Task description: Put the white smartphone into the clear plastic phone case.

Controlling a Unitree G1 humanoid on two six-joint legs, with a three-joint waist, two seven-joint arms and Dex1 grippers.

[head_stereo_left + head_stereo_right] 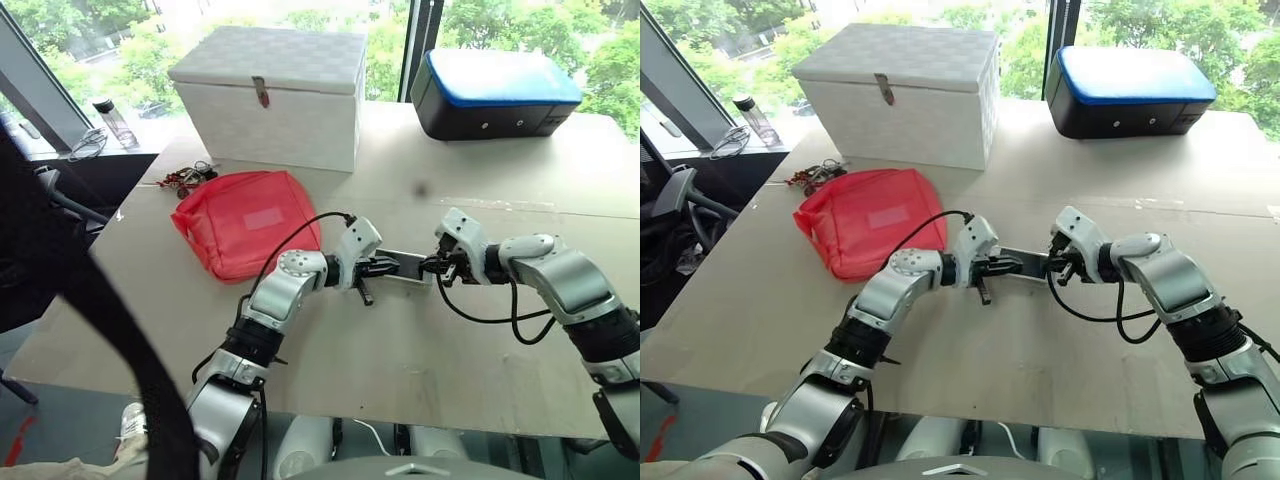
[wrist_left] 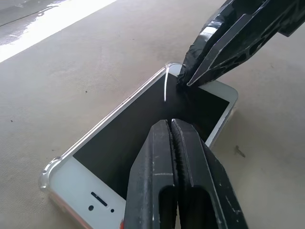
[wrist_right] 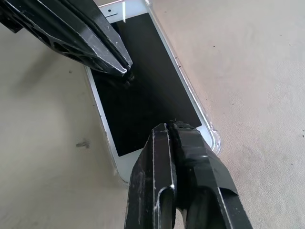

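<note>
Pressing down now: my left end effector (image 2: 177,143) and right end effector (image 3: 177,143), both pinched together and gripping nothing, tips on the dark glass of the white smartphone (image 2: 143,138). It looks seated in the clear plastic phone case (image 2: 46,171), glossy rim hugging its rounded corners, flat on the matte table (image 1: 400,350); the far corner may need snapping. Beyond, soft red pouch (image 1: 245,222)

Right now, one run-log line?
white smartphone: lying in clear plastic phone case | left gripper: shut, over screen | right gripper: shut, over screen

Glossy glass-fronted white smartphone (image 2: 143,129), clear plastic phone case (image 2: 47,174), matt table (image 2: 71,71)
</note>
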